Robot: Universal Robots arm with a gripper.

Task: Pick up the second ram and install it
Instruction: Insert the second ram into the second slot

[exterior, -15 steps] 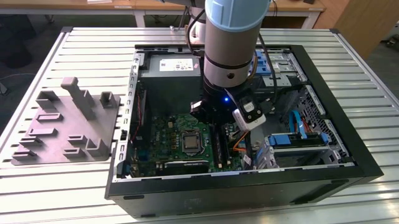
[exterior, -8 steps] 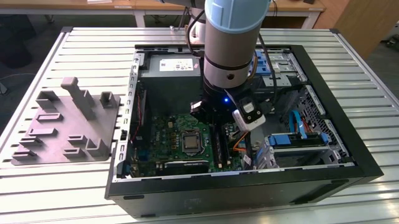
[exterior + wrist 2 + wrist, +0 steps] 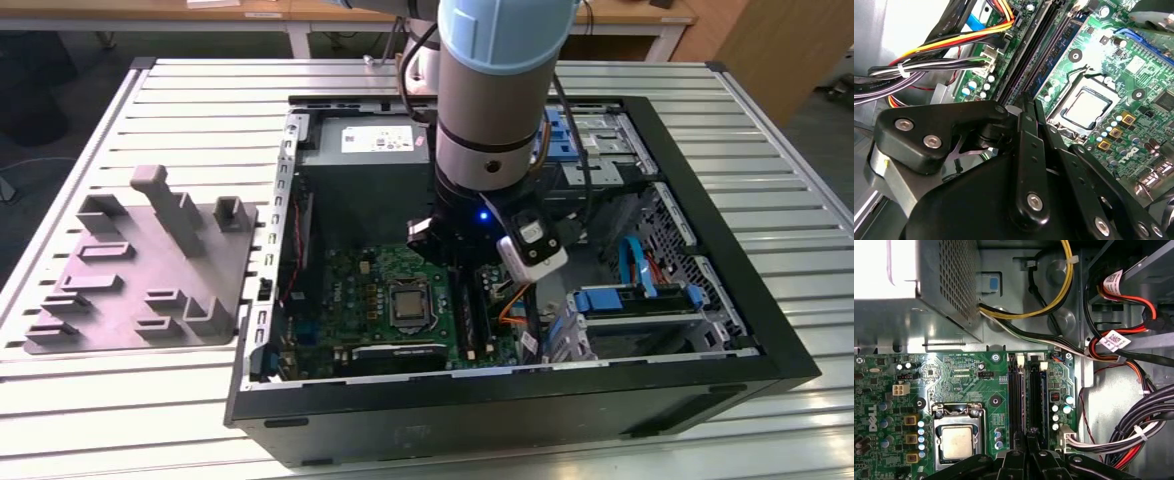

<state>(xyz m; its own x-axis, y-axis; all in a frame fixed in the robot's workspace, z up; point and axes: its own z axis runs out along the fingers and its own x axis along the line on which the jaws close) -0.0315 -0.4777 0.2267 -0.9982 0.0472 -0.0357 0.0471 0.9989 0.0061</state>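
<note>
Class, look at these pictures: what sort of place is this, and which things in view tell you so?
Probably a robotics lab or workshop: a robot arm reaches into an open computer case on a slatted metal table.

Arm [image 3: 491, 90] reaches straight down, its black fingers [image 3: 1029, 145] pressed close together at the tip

Workshop or lab: slatted metal bench [image 3: 747, 120], open computer case [image 3: 747, 350], wooden worktables [image 3: 267, 15].

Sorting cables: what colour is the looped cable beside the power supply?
Yellow; the looped cable shows best in the first wrist view.
</note>
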